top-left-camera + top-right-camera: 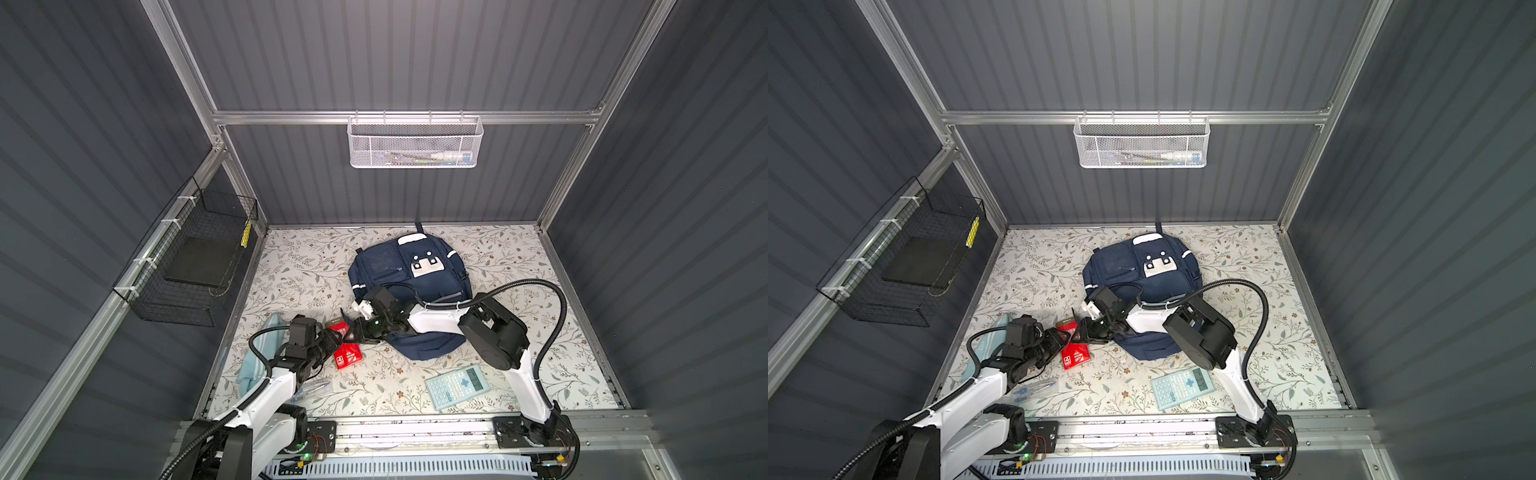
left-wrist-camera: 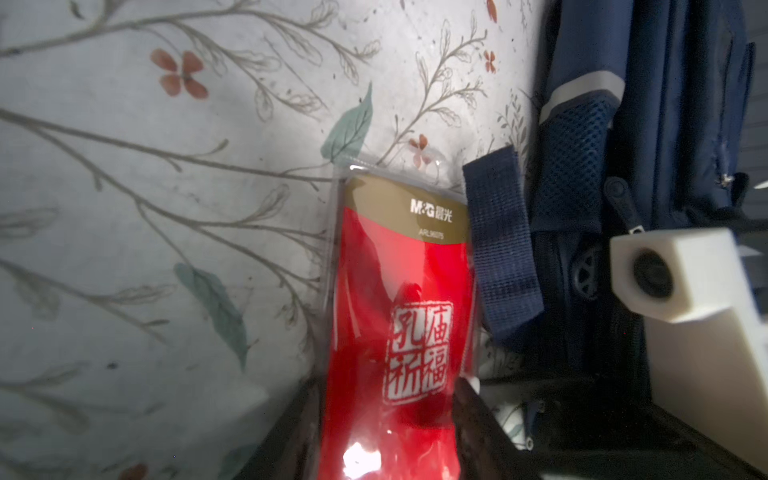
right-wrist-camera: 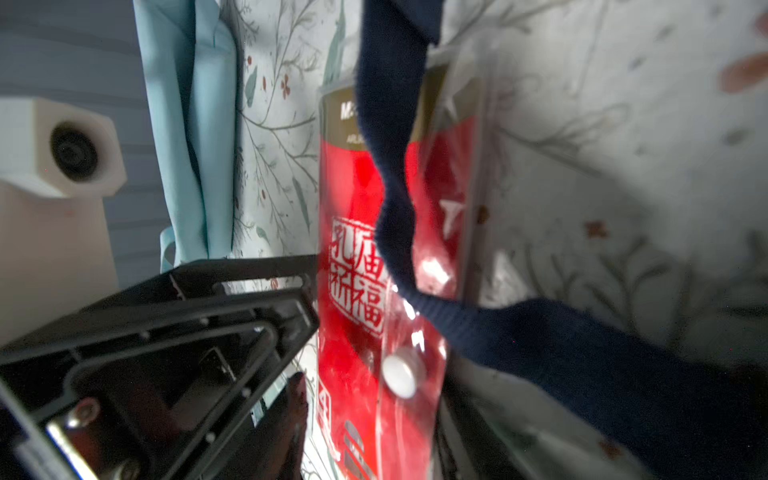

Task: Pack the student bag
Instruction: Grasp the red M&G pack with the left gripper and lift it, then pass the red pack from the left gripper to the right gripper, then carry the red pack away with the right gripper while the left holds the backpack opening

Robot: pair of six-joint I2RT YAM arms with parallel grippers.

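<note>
So, the large navy blue fabric backpack with white trim (image 1: 415,270) is laid flat on the floral-print table cover (image 1: 299,266). It's seen around the middle of the frame in both top views, pushed towards the back wall.

Just lower left of it, a long red card packet in a clear plastic sleeve (image 1: 348,358) is flanked on both sides. The left gripper (image 1: 336,340) is placed on its left, and the right gripper (image 1: 358,331) is stretched over the bag's lower edge to get at it.

In each wrist view the packet is seen between two dark fingers (image 2: 482,436), with the jaws roughly half apart and right at its edges. Whether it's actually being pinched by either pair can't be told, since it's all a bit blurry down there.

A navy webbing strap (image 3: 390,174) off the bag is draped across the packet's front.
</note>
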